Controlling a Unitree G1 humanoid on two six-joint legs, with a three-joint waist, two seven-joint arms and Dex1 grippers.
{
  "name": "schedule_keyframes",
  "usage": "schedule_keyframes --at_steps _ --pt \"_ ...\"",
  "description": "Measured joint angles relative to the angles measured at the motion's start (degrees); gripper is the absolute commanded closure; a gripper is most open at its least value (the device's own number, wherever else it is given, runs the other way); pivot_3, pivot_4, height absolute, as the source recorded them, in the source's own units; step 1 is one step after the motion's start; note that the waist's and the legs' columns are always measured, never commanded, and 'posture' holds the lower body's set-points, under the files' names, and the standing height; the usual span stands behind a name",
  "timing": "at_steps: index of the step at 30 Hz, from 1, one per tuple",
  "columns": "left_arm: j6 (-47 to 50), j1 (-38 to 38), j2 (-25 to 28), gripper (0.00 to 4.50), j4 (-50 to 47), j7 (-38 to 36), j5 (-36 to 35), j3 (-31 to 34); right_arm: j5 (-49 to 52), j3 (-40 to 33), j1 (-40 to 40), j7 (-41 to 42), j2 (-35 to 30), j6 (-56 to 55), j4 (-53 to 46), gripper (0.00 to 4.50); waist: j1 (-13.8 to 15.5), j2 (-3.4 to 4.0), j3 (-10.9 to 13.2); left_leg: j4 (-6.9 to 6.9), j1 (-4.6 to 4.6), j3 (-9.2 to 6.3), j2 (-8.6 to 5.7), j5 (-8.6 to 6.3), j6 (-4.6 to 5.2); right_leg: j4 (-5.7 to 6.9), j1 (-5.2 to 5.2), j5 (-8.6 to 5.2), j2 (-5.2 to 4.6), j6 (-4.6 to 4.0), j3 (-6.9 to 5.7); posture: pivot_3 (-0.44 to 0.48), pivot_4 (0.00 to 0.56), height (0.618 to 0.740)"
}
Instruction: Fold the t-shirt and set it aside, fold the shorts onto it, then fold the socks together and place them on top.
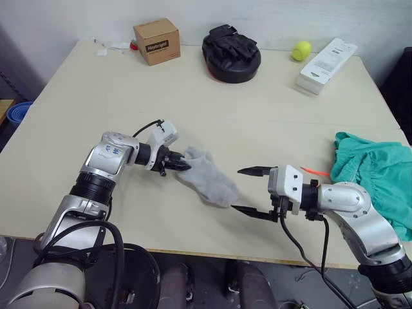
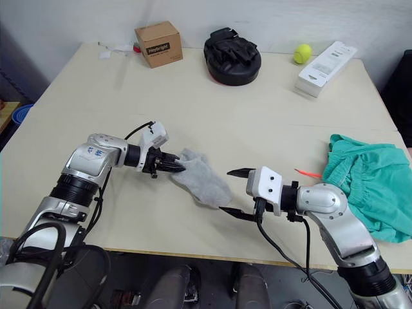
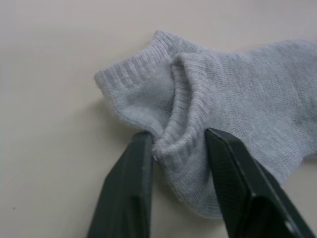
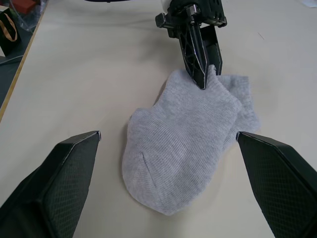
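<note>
The light grey socks [image 1: 209, 179] lie one on the other in the middle of the table [image 1: 193, 103], near its front. My left gripper [image 1: 181, 165] is closing on the ribbed cuff of the socks [image 3: 247, 99], a fold of it between its fingers [image 3: 130, 188]. My right gripper [image 1: 237, 190] hovers open just right of the socks' toe end, its jaws wide apart and touching nothing. The teal-green shorts [image 1: 376, 170] lie crumpled at the table's right edge, with the orange drawstring [image 1: 315, 171] sticking out. The t-shirt is out of view.
Along the table's back stand a cardboard box [image 1: 156, 40], a black padded mitt [image 1: 231, 53], a yellow-green tennis ball [image 1: 300, 49] and a white flat box [image 1: 326, 56]. The table's front edge runs just below my right gripper.
</note>
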Motion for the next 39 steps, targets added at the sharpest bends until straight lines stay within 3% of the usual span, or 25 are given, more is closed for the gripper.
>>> schedule_keyframes --at_steps 2,10,13,19,28,31,37,39 --pt "0.48 0.01 0.11 4.48 -0.47 -0.76 -0.02 0.00 -0.01 0.00 0.21 -0.06 -0.01 0.00 -0.07 0.00 -0.01 0.00 0.00 0.01 0.00 0.00 0.00 0.00 0.00 0.00 0.00 0.00 0.00 0.00 0.00 0.000 0.150 0.740" --pt "1.59 0.04 2.55 4.48 -3.59 -2.51 0.62 -0.02 -0.02 -0.19 0.55 -0.86 -0.16 0.15 -1.07 0.00 0.07 0.00 0.00 0.04 -0.01 -0.02 0.00 0.00 0.01 0.01 0.00 0.00 0.00 0.00 0.00 0.000 0.150 0.740" --pt "1.65 0.18 2.49 3.77 -3.92 -1.89 0.73 0.20 -0.04 -0.19 0.55 -0.97 -0.16 0.15 -1.07 0.00 0.03 0.00 0.00 0.04 -0.02 -0.02 -0.02 0.01 0.02 0.01 0.00 0.01 -0.01 0.02 0.01 0.000 0.150 0.740" --pt "1.79 2.50 3.87 1.84 -8.17 -1.55 1.10 0.48 -0.14 -0.19 0.39 -1.01 -0.16 0.13 -1.02 0.00 -0.03 0.00 0.00 0.05 -0.02 -0.02 -0.01 0.01 0.02 0.02 0.00 0.01 0.00 0.02 0.01 0.000 0.150 0.740" --pt "2.42 6.65 6.79 1.84 -12.70 -1.13 1.32 0.56 -0.19 -0.18 -0.31 -1.00 -0.16 0.12 -0.88 0.00 0.09 0.00 0.00 0.08 -0.05 -0.05 -0.01 0.02 0.04 0.01 0.00 0.01 -0.01 0.02 0.01 0.000 0.150 0.740" --pt "2.42 6.62 6.57 2.39 -12.97 -0.50 1.25 1.00 -0.19 -0.18 -0.82 -0.97 -0.16 0.12 -0.65 0.00 0.08 0.00 0.00 0.08 -0.05 -0.05 -0.02 0.02 0.04 0.02 0.01 0.02 -0.02 0.03 0.02 0.000 0.150 0.740" --pt "2.20 6.50 5.34 4.32 -12.95 0.44 1.12 1.10 -0.19 -0.18 -0.96 -0.84 -0.16 0.12 0.11 0.00 0.03 -0.01 0.00 0.08 -0.04 -0.03 -0.02 0.02 0.04 0.03 0.00 0.02 -0.01 0.03 0.02 0.000 0.150 0.740" --pt "2.28 6.49 5.11 4.46 -12.95 0.38 0.74 1.44 -0.19 -0.17 -0.96 -0.83 -0.16 0.12 0.11 0.00 0.02 -0.01 0.00 0.08 -0.05 -0.04 -0.02 0.02 0.04 0.03 0.00 0.02 -0.01 0.03 0.02 0.000 0.150 0.740"
